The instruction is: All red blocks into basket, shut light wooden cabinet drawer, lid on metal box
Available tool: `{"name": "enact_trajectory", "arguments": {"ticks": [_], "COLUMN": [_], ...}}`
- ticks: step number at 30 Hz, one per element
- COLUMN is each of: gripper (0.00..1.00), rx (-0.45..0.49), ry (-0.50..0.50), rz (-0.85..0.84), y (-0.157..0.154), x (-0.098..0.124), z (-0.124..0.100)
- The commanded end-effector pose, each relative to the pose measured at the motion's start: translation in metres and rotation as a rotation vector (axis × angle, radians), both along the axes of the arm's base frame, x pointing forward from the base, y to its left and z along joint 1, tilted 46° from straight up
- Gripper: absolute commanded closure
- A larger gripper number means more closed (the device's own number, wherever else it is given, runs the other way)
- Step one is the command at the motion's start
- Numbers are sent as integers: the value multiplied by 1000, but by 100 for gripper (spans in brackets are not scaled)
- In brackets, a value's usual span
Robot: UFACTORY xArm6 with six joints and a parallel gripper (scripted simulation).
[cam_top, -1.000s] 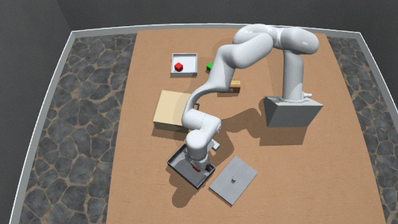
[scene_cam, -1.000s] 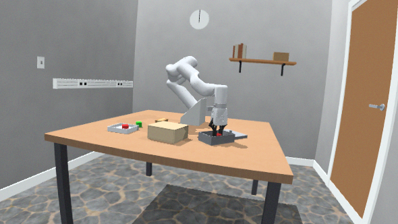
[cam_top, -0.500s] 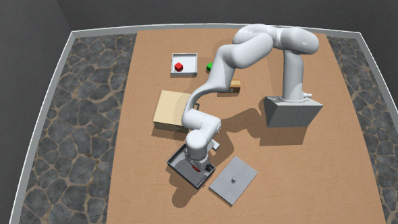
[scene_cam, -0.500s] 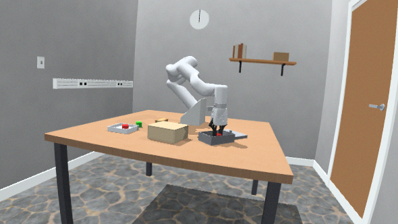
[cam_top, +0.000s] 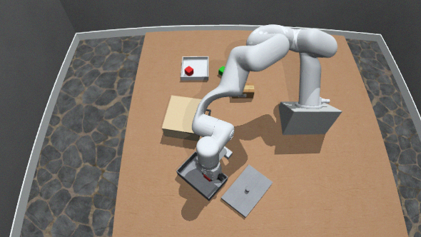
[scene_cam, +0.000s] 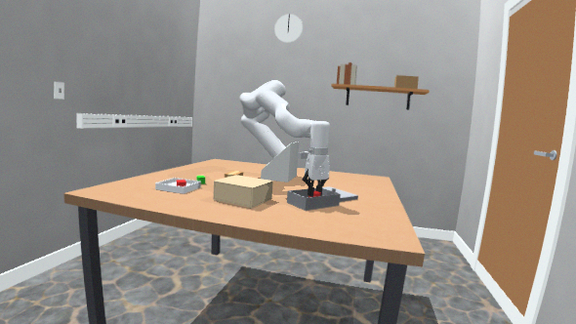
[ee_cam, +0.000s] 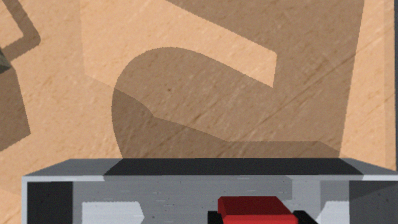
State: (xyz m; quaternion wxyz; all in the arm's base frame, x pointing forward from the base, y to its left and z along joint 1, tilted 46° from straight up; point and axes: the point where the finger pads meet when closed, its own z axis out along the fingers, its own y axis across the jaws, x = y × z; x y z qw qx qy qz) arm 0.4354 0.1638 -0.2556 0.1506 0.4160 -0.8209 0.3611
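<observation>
Clock directions here are off the top view, 12 at the top; so my gripper [cam_top: 211, 177] [scene_cam: 315, 192] [ee_cam: 259, 219] is pointing down into the open metal box [cam_top: 193, 185] [scene_cam: 305, 201] [ee_cam: 175, 166], fingers pinching a red block [cam_top: 207, 177] [scene_cam: 316, 194] [ee_cam: 257, 207] between them — it's down inside the walls, a bit toward 3 o'clock of the middle. The box's lid [cam_top: 239, 196] [scene_cam: 347, 196] is off and on the table at about 4 o'clock from the box, knob up; the light wooden cabinet [cam_top: 180, 112] [scene_cam: 242, 189] sits at 11 o'clock from the box, its dark handle [cam_top: 208, 111] [ee_cam: 34, 40] out on the 3 o'clock side; my arm covers part of it, so I can't tell if the drawer is all the way in.

The white basket [cam_top: 194, 79] [scene_cam: 176, 189] is up at 12 o'clock, well apart from the box; one red cube [cam_top: 189, 71] [scene_cam: 181, 182] is already in it, toward 8 o'clock — and a green block [cam_top: 222, 71] [scene_cam: 201, 180] is outside, just off its 3 o'clock side.
</observation>
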Motion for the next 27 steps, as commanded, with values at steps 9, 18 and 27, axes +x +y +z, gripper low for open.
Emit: {"name": "enact_trajectory", "arguments": {"ticks": [9,18,27], "gripper": [100,100,100], "rx": [3,3,3], "ry": [-3,-3,-3], "rz": [2,2,2], "y": [31,54,80], "x": [-1,-3,-5], "z": [29,52,77]}}
